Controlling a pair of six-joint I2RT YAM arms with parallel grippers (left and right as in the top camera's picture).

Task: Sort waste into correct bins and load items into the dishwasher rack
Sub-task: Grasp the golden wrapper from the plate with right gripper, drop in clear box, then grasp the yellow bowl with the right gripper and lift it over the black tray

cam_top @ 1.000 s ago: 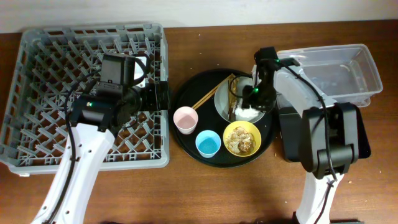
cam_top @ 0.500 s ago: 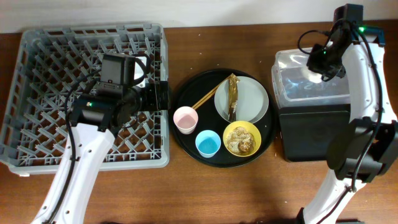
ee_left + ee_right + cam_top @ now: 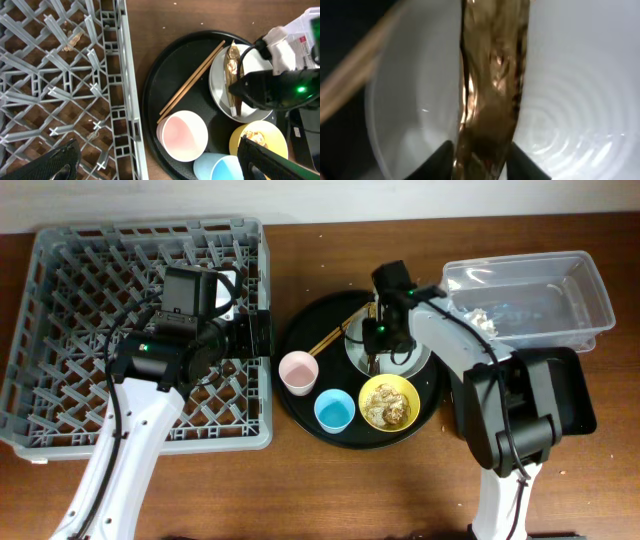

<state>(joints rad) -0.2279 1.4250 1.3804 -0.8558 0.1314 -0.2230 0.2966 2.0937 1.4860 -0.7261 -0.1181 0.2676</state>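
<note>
My right gripper [image 3: 374, 345] is down on the pale plate [image 3: 418, 356] and shut on the lower end of the shiny golden-brown wrapper [image 3: 490, 75], which still lies on the plate [image 3: 570, 100]. The wrapper also shows in the left wrist view [image 3: 232, 65]. The chopsticks [image 3: 335, 335] lie left of the plate. A pink cup [image 3: 298, 371], a light-blue cup [image 3: 333, 410] and a yellow bowl [image 3: 388, 402] with brown scraps stand on the round black tray. A white tissue [image 3: 487, 321] lies in the clear tub [image 3: 560, 290]. My left gripper [image 3: 160, 167] is open over the right edge of the grey rack [image 3: 90, 330].
The round black tray [image 3: 300, 335] sits between the rack and the bins. The shallow black tray [image 3: 575, 395] lies in front of the clear tub, partly under my right arm. Small crumbs lie on the rack floor [image 3: 75, 37].
My right arm swung from the plate to over the clear tub and back to the plate. The tissue has gone from the plate into the tub. The left arm has not moved.
</note>
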